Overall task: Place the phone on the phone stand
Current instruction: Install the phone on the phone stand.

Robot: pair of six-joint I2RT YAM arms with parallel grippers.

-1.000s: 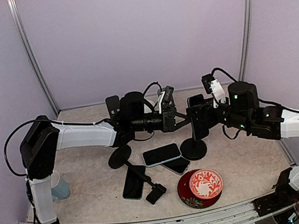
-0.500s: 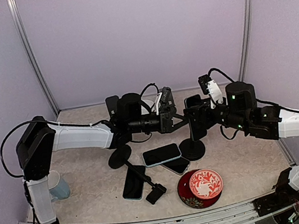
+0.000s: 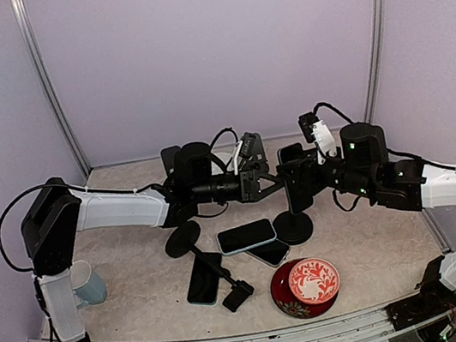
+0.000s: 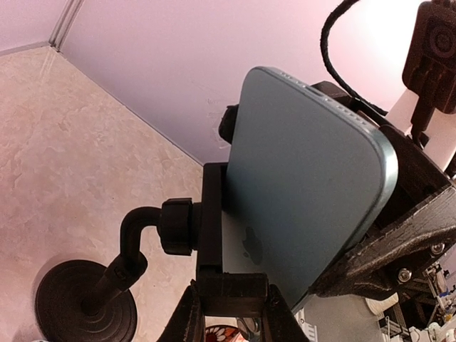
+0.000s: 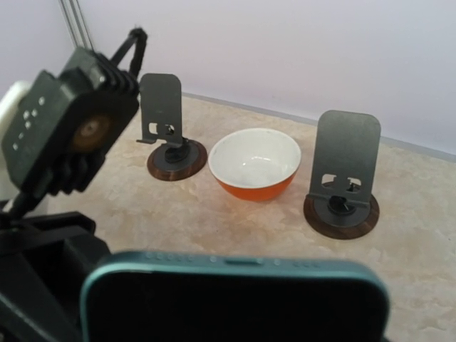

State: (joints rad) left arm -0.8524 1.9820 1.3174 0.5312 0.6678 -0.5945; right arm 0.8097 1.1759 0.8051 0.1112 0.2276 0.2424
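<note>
Currently | phone (image 4: pixel 306 192): teal-grey back, rounded corners, small logo; held upright above the middle of the tabletop (image 4: pixel 57 164), touching the cradle of the phone stand (image 4: pixel 178 228) | right fingers (image 4: pixel 388 239): spread wide, clamped on the phone's edges | left fingers (image 4: pixel 191 320): nearly closed, gripped on the cradle's lower bracket

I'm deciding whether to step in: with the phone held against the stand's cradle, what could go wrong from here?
The phone looks tilted against the phone stand's cradle; if the right end effector lets go now, it may slip out.
It could then drop onto the spare phones lying below.
The left end effector pinches only the cradle, so pushing might swivel it.
</note>
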